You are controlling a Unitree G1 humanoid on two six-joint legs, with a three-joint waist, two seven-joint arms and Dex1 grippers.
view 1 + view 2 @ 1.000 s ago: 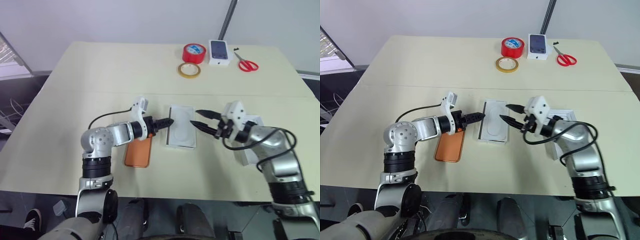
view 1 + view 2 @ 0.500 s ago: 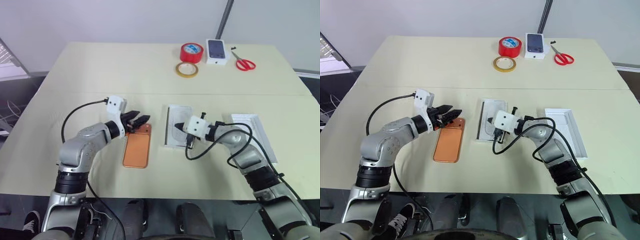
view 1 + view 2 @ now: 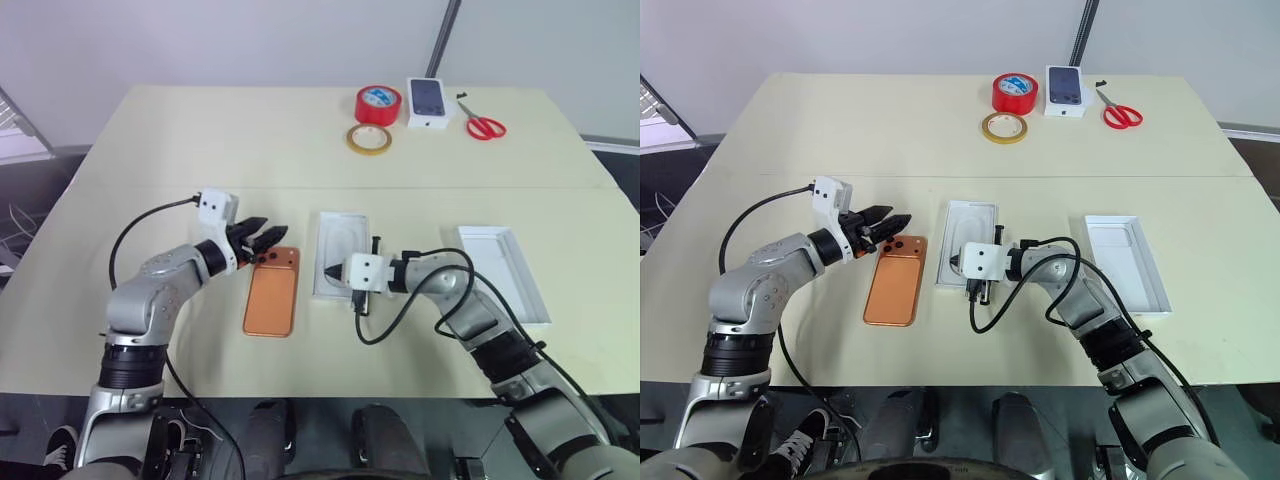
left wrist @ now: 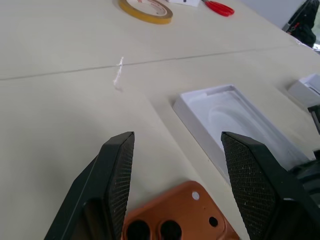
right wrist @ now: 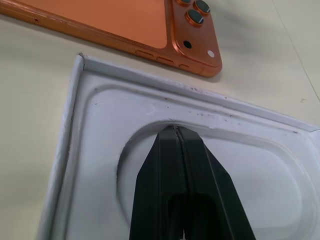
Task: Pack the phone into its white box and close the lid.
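Just past your left gripper's (image 3: 262,236) wide-spread fingers lies the phone's (image 3: 272,305) camera end; your right gripper's (image 5: 174,131) pinched-together, empty fingers sit in the white insert's (image 3: 339,267) oval recess.

You will find no text, label, brand, number or sign that can be read here. The red tape roll (image 3: 383,103) beside the small white carton (image 3: 428,103) bears a blue mark too small to make out.

Phone (image 3: 272,293) lay left of insert (image 3: 340,266), box (image 3: 503,273) at right, tapes (image 3: 376,103), carton (image 3: 427,102), scissors (image 3: 484,126) behind.
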